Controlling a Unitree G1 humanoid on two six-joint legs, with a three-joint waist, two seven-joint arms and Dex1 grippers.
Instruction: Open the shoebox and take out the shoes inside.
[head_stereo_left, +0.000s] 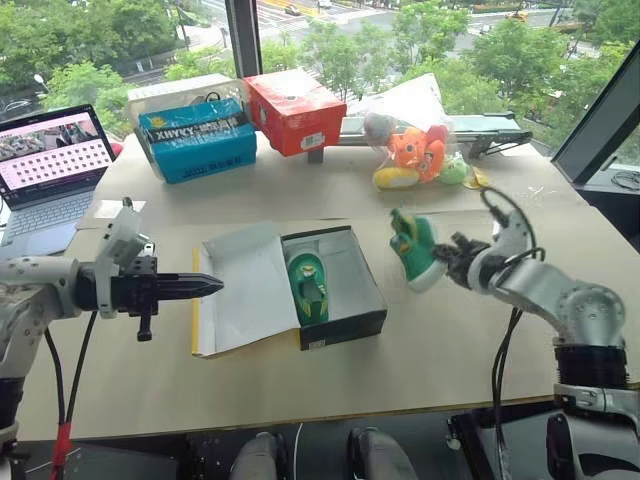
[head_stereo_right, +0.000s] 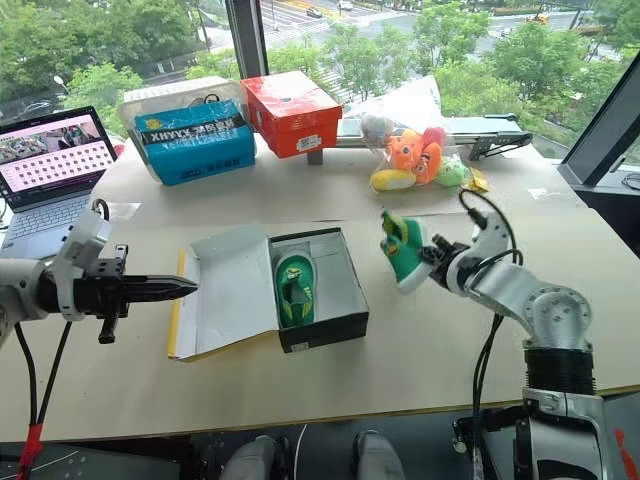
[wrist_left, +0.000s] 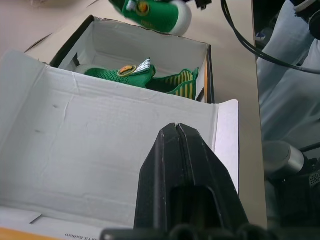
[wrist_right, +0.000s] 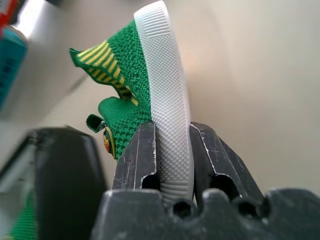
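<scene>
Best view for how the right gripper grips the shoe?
Right wrist view: the right gripper clamps the held shoe by its white sole, both fingers visible. The eye views show the shoe beside the shoebox, contact unclear. The left wrist view catches only the shoe's edge.

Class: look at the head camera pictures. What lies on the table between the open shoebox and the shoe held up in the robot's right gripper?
Nothing: only bare table lies between the shoebox and the held shoe in the right gripper, as both eye views show.
</scene>
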